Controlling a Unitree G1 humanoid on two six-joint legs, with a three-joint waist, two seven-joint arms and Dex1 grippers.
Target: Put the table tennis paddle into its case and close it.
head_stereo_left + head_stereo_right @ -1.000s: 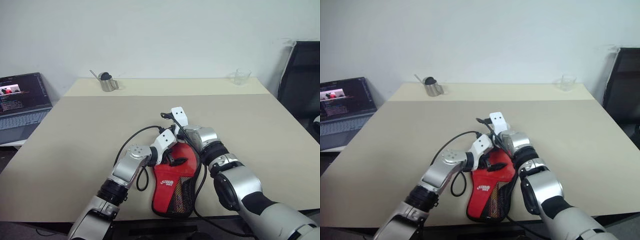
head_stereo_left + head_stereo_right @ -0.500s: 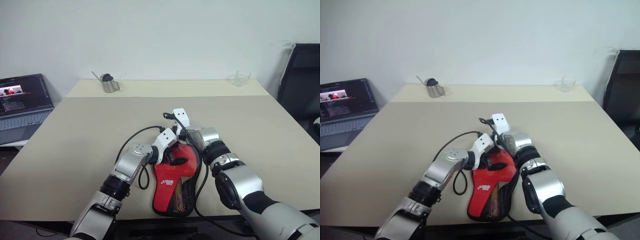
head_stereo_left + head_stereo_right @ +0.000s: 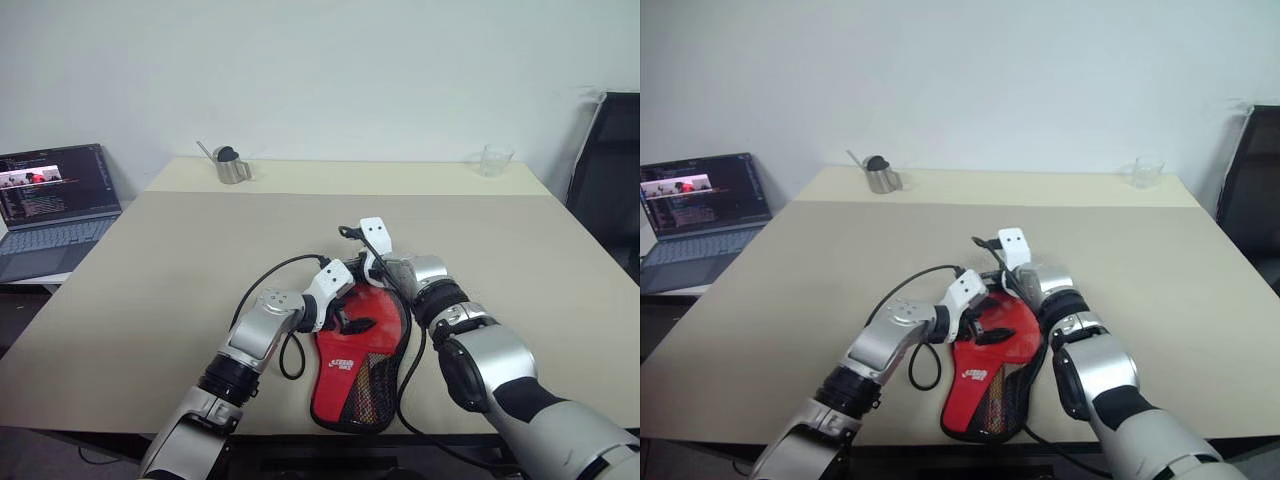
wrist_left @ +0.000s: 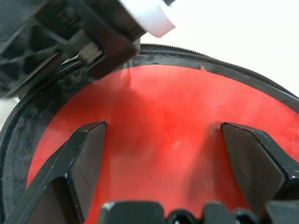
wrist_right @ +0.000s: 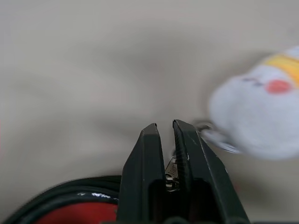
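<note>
Now the zip is being pulled shut.
Near the table (image 3: pixel 150 290) front lies the red case (image 3: pixel 352 372); the right gripper (image 5: pixel 164 133), pinched on what looks like the zip pull, has slid sideways, while the left gripper (image 4: pixel 161 140) presses down, spread wide.

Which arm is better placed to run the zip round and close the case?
The right. Its tool is shut on a small metal piece, apparently the zip pull, at the case's black rim. The left tool is spread open, with the red surface right before its fingers, suited to steadying.
</note>
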